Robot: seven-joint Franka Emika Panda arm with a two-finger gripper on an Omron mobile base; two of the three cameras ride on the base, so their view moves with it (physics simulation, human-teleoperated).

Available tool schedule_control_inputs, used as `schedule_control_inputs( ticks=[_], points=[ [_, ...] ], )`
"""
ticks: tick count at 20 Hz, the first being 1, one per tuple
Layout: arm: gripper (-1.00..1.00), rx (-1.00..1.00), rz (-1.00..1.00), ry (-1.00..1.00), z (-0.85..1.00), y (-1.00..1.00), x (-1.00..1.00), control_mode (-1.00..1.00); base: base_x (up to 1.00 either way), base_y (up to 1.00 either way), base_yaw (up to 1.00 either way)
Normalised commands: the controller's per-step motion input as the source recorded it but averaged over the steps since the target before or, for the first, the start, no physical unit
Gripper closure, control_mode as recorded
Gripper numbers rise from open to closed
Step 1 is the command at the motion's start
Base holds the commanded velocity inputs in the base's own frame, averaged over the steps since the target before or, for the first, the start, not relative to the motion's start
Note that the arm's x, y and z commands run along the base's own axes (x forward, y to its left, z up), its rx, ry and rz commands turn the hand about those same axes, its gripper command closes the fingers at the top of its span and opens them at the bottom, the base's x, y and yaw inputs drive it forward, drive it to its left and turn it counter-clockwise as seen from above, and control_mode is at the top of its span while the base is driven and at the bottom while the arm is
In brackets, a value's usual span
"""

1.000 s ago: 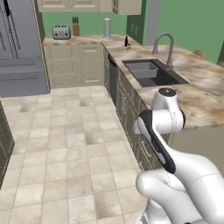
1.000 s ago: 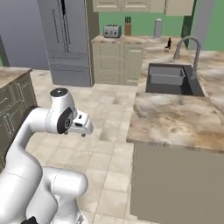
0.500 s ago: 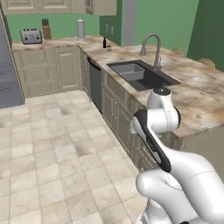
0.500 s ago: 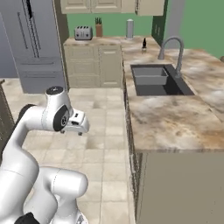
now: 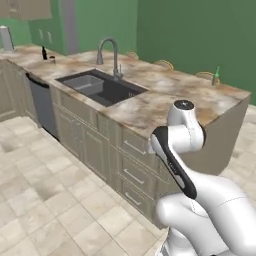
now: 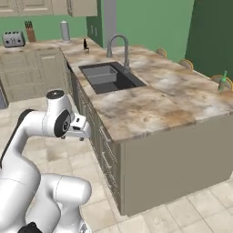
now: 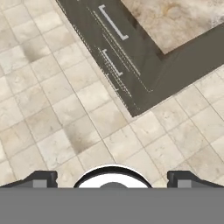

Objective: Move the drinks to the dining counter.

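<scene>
Gripper (image 7: 112, 178) hanging open and empty over the floor tiles (image 7: 65, 109), carrying nothing between trips. Green bottle (image 5: 216, 76) already standing on the far corner of the bench (image 5: 165, 95) by the stools; black bottle (image 5: 44, 53) and cup (image 5: 52, 59) waiting near the wall. Probably needing a drive to those two next.
</scene>
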Motion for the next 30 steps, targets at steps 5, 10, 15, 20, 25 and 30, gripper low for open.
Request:
schedule_control_inputs(
  ticks=[5, 10, 15, 20, 25, 30],
  points=[
    [-1.00, 0.00, 0.00, 0.00, 0.00, 0.00, 0.00, 1.00, 0.03, 0.38, -0.73],
    [-1.00, 0.00, 0.00, 0.00, 0.00, 0.00, 0.00, 1.00, 0.00, 0.52, -0.72],
    [-1.00, 0.00, 0.00, 0.00, 0.00, 0.00, 0.00, 1.00, 0.03, 0.98, -0.60],
    [-1.00, 0.00, 0.00, 0.00, 0.00, 0.00, 0.00, 1.00, 0.00, 1.00, -0.43],
    [-1.00, 0.00, 0.00, 0.00, 0.00, 0.00, 0.00, 1.00, 0.00, 1.00, -0.31],
    [-1.00, 0.00, 0.00, 0.00, 0.00, 0.00, 0.00, 1.00, 0.00, 1.00, -0.26]
  ],
)
